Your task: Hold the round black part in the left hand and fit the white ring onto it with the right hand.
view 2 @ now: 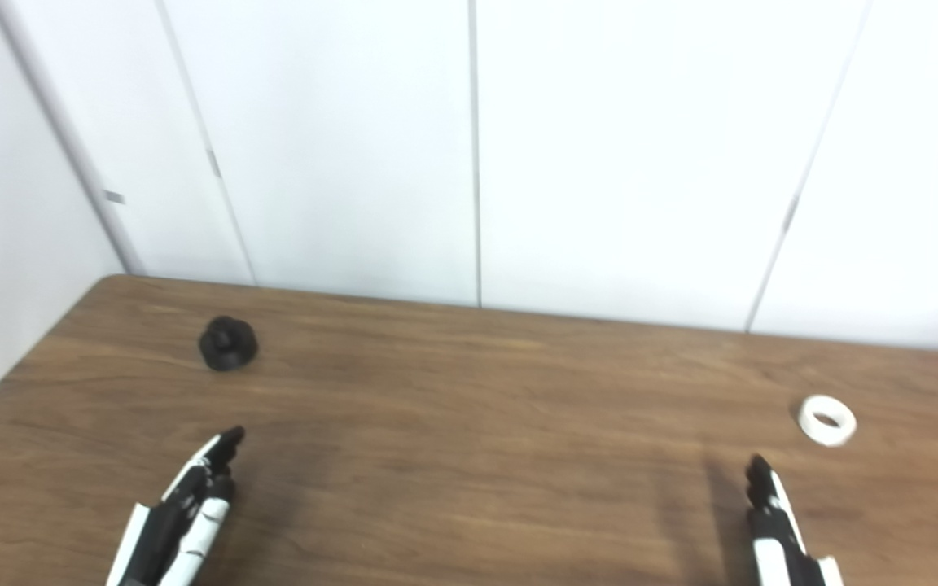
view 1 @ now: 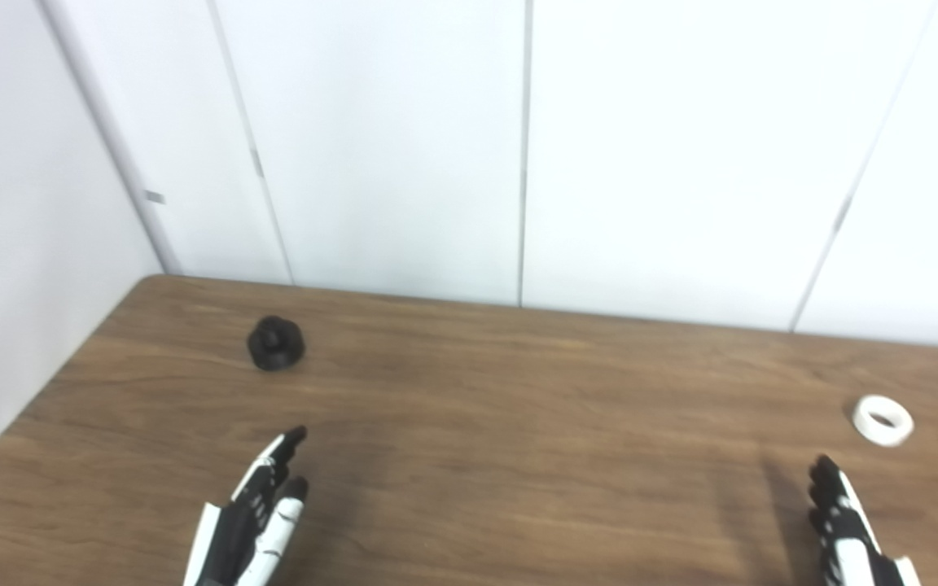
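The round black part (view 1: 276,343) sits on the wooden table (view 1: 518,423) toward its far left corner; the white ring (view 1: 883,420) lies flat near the right edge, well apart from it; the left hand (view 1: 253,513) hovers low at the near edge, fingers stretched out and holding nothing, short of the black part; the right hand (view 1: 848,525) is likewise extended and empty, just short of the ring
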You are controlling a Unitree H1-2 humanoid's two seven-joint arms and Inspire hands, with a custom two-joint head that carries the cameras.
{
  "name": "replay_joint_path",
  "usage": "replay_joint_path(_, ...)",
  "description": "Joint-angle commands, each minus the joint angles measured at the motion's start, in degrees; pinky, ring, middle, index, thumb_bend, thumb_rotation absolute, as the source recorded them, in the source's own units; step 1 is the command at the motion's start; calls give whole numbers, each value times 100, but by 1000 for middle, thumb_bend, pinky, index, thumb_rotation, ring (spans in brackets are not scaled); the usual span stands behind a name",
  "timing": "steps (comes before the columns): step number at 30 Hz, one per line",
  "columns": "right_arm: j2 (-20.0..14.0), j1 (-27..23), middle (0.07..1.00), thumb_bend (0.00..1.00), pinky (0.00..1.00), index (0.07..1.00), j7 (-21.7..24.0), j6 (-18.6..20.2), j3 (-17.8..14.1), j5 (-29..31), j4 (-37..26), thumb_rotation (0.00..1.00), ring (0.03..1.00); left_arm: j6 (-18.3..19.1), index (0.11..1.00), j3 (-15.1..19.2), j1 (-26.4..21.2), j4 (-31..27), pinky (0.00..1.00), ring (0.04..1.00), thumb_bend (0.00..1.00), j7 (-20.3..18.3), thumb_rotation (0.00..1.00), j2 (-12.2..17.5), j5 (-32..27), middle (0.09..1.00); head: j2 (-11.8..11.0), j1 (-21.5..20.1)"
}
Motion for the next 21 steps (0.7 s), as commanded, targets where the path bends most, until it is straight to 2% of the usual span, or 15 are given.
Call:
replay_joint_path(1,-166,300,998,425,1000,996,124,-197,-2,126,-16,982,1000,-120,893,-105,65,282,990,964,577,73,701,-278,98,936,-22,42)
replay_joint_path(4,-181,283,1000,392,1000,1000,212,-267,-15,182,42,984,1000,-160,891,-138,64,289,999,971,579,69,687,-283,132,938,-33,93)
replay_joint_path(11,-171,269,1000,463,1000,1000,307,-271,-65,230,73,958,1000,-248,890,-146,27,313,970,960,595,48,618,-271,130,933,37,74)
replay_joint_path(17,-196,270,993,471,1000,990,291,-210,-70,73,42,975,1000,-220,873,-110,57,202,945,948,636,207,443,-340,299,917,96,68)
replay_joint_path(21,-164,262,989,484,1000,984,325,-181,-87,158,65,963,1000,115,867,-61,67,-125,927,928,769,403,280,-312,636,906,114,57)
